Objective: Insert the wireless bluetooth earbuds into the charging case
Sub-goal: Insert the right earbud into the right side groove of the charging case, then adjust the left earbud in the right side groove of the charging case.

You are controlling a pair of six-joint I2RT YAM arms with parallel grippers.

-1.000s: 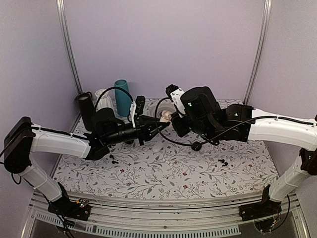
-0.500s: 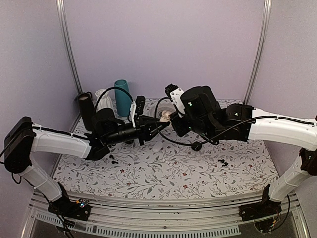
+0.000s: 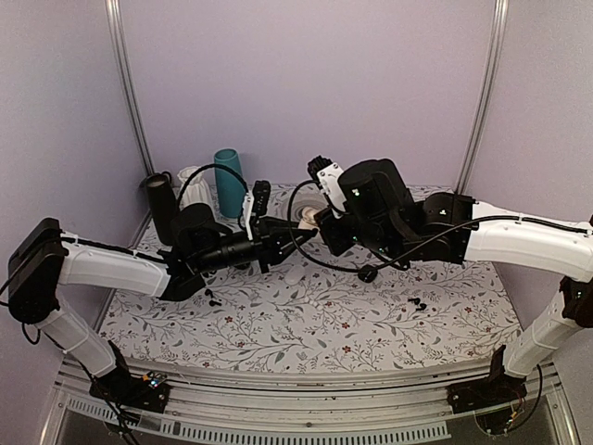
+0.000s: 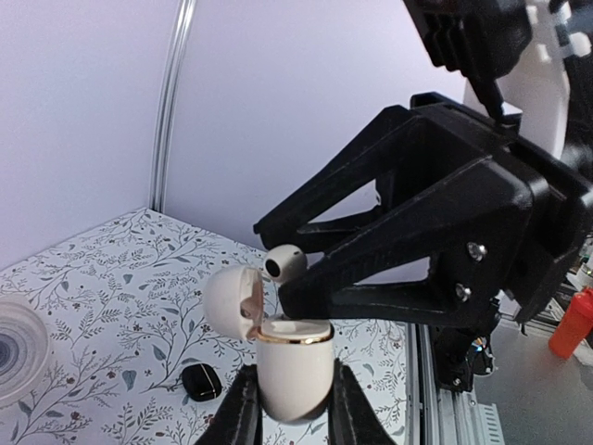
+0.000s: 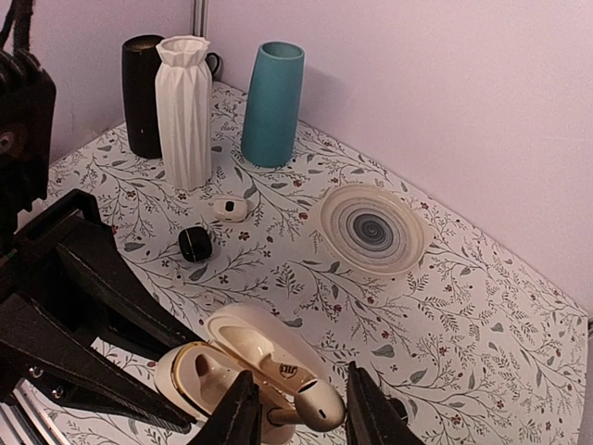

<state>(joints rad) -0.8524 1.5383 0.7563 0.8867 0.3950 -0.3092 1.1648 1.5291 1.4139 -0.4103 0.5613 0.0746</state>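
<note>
My left gripper [image 4: 292,408] is shut on the white charging case [image 4: 294,371] and holds it upright in the air, its lid [image 4: 230,301] swung open to the left. My right gripper [image 5: 301,408] is part open around a white earbud [image 5: 320,403] right at the open case [image 5: 208,371]. In the left wrist view the earbud [image 4: 283,263] sits just above the case's gold rim, beside the lid. Whether its stem is inside a well is hidden. In the top view both grippers meet above mid-table, the left [image 3: 295,232] and the right [image 3: 318,222].
At the back left stand a black cylinder [image 5: 144,93], a white vase [image 5: 183,111] and a teal vase [image 5: 271,104]. A ribbed plate [image 5: 373,229], a round black case [image 5: 195,243] and a white oval pebble [image 5: 229,208] lie on the floral cloth. Small black earbuds [image 3: 419,303] lie to the right.
The right gripper has shifted very slightly. The earbud stays at the open case and the left hold is unchanged, but the right gripper has opened further.
</note>
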